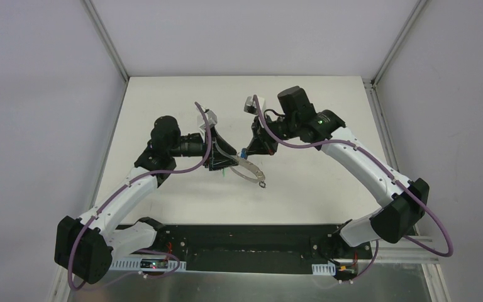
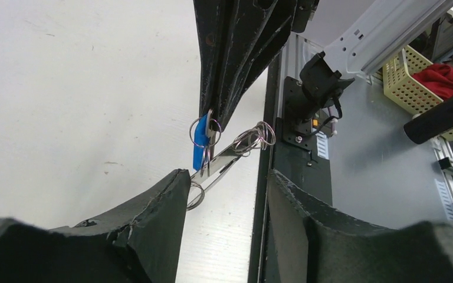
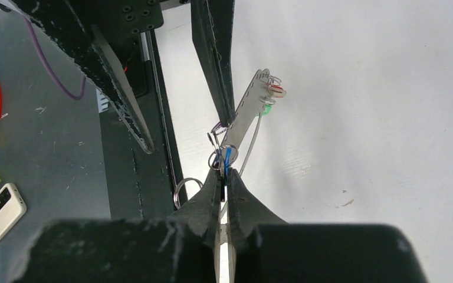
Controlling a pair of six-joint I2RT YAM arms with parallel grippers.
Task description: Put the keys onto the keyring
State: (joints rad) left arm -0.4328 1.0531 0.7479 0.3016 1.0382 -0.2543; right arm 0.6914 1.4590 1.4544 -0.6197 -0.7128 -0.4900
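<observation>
Pinching the blue-tagged key (image 3: 227, 156) between fully closed fingers, the right tool (image 3: 224, 177) holds it up against the keyring (image 3: 246, 109), above the white bench (image 1: 182, 100) and midway between the two arms. The keyring shows as a thin grey band seen almost edge-on, slanting away from the right tool's tips. Small split rings (image 2: 258, 135) hang along it, and a red tag (image 3: 274, 89) and a green tag (image 3: 266, 109) sit near its far end. The left tool (image 2: 225, 175) has its fingers spread wide, with the keyring passing outside the gap, behind one finger; whether that finger presses on it I cannot tell. Seen from overhead, both tools nearly meet tip to tip.
</observation>
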